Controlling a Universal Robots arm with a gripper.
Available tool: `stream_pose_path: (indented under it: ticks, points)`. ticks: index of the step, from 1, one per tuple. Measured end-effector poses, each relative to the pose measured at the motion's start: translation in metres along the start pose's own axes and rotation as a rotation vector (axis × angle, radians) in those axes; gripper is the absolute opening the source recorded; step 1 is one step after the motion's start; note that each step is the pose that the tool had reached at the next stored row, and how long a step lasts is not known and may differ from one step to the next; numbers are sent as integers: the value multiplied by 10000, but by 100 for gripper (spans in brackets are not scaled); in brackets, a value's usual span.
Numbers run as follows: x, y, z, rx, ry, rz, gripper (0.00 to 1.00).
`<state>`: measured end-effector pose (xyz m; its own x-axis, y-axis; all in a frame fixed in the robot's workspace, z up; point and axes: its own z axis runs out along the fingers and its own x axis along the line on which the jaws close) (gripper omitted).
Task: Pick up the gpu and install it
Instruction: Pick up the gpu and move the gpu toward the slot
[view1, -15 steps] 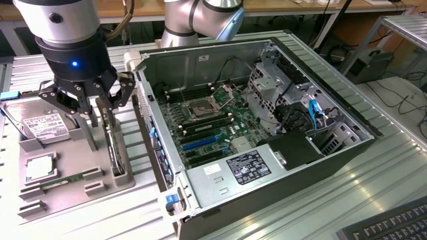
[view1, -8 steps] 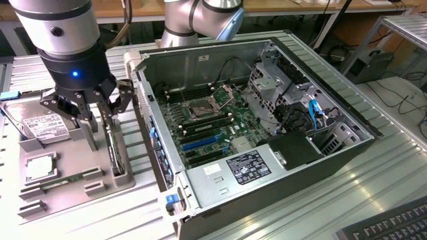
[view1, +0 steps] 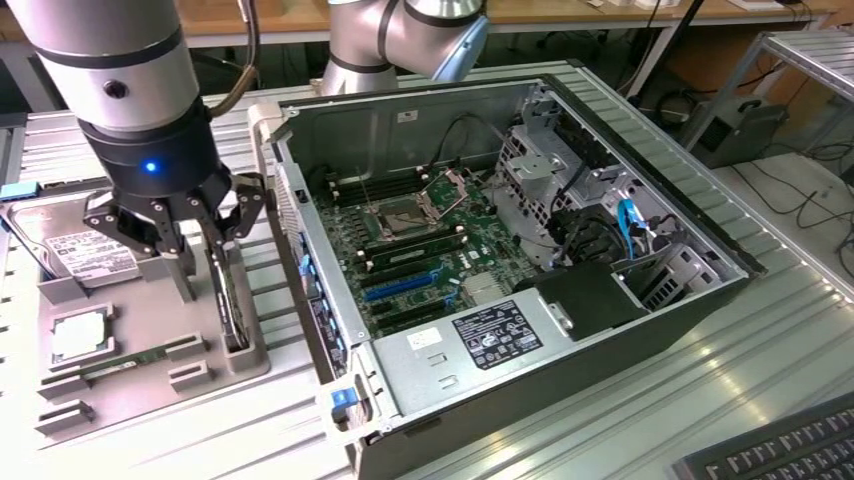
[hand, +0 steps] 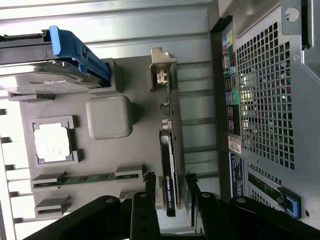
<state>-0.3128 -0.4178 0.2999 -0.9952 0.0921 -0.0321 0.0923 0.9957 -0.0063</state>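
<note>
Thin dark gpu card with silver end bracket (view1: 231, 300) stands on edge in a slot of the grey moulded holder tray (view1: 150, 318) on the slatted metal table (view1: 747, 330), just beside the open black computer case (view1: 387, 120). Standing upright likely keeps both faces free for gripping. The jaws hang over it, part open, one finger on each side, seemingly just clear of the card. Card not lifted yet.

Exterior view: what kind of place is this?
Likely a robotics lab or workshop: a robot arm over a metal table, an open computer case, and a grey tray holding parts like the gpu.
</note>
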Motion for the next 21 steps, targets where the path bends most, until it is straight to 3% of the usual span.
stream_pose_path:
  ticks: [11, 21]
  points:
    - [21, -1, 177, -10, -97, 6, 36]
    - [21, 9, 310, -12, -146, 7, 36]
